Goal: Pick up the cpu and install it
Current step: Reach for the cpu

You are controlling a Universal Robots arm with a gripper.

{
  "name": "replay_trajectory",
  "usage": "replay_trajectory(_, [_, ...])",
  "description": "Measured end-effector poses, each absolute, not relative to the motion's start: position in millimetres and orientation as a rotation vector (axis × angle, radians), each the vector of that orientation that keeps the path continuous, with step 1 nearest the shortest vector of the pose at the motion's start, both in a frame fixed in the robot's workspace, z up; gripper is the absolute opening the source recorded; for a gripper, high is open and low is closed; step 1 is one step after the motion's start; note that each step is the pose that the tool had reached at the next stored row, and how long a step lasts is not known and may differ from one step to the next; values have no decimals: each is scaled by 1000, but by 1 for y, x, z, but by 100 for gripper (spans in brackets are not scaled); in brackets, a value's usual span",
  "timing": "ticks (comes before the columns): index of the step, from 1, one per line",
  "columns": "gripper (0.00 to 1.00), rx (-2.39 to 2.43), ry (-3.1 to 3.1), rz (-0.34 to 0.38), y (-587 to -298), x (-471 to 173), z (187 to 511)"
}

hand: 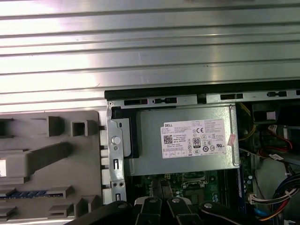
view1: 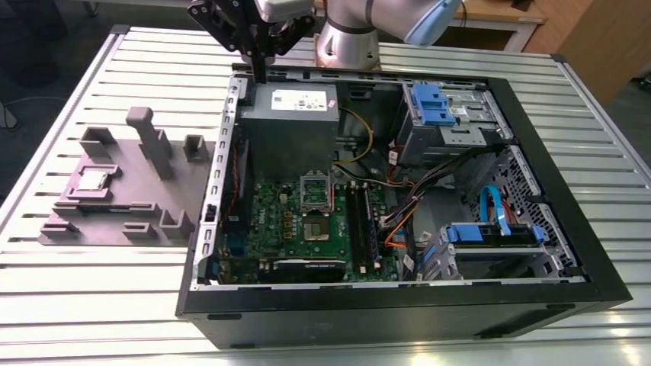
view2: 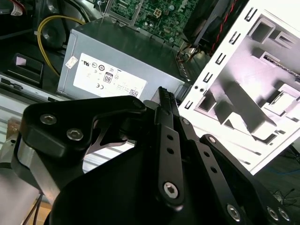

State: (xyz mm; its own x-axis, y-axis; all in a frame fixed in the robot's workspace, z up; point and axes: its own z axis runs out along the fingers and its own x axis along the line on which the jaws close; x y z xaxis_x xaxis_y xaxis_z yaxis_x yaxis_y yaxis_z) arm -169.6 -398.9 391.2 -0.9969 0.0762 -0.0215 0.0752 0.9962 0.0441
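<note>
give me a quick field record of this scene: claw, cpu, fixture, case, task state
claw: shut, holding nothing, at the edge of the computer case, by the power supply
cpu: lying flat in the grey fixture, well apart from the claw
fixture place: on the slatted table, to the exterior view's left of the case
case: open, green motherboard visible inside
task state: cpu not yet picked up
</note>
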Motion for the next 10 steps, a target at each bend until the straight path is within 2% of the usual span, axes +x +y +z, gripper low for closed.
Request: replay_trajectory(10, [10, 118, 3116, 68, -399, -174, 391])
